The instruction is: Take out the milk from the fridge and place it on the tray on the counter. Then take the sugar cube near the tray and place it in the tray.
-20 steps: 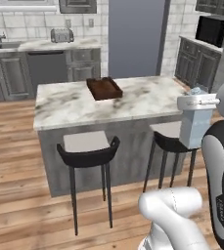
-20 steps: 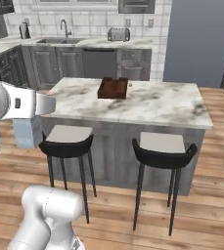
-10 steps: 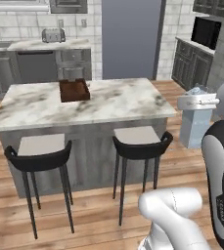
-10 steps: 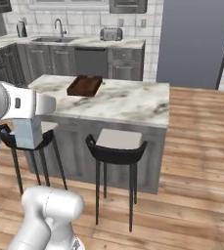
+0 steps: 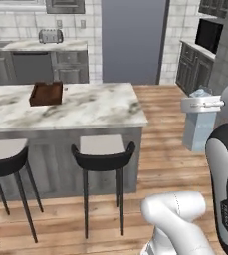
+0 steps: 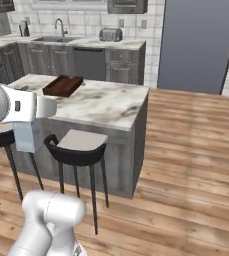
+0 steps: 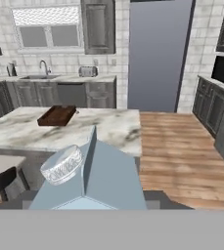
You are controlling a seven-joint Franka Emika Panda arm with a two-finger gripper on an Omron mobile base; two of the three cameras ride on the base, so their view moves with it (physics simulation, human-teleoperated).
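My gripper (image 5: 200,106) is shut on the milk (image 5: 198,130), a pale blue-grey gabled carton held upright in the air to the right of the counter (image 5: 92,106). From the right base the milk (image 6: 27,136) hangs under the gripper (image 6: 34,119) at the left edge. In the hand view the carton's gable and clear cap (image 7: 100,175) sit close in front. The dark brown tray (image 5: 47,93) (image 6: 63,85) (image 7: 57,115) lies on the far left part of the marble top. The grey fridge (image 5: 132,41) (image 7: 158,54) stands behind, door shut. The sugar cube sits just right of the tray.
Two black stools (image 5: 104,148) (image 5: 2,155) stand along the island's near side. A back counter holds a toaster (image 5: 51,36) and a sink. A microwave (image 5: 208,35) sits over cabinets at the right. Bare wood floor (image 6: 191,150) stretches right of the island.
The whole scene has slid left in both base views, so the base has moved right along the island. The milk stays in the gripper, in the same place relative to the arm.
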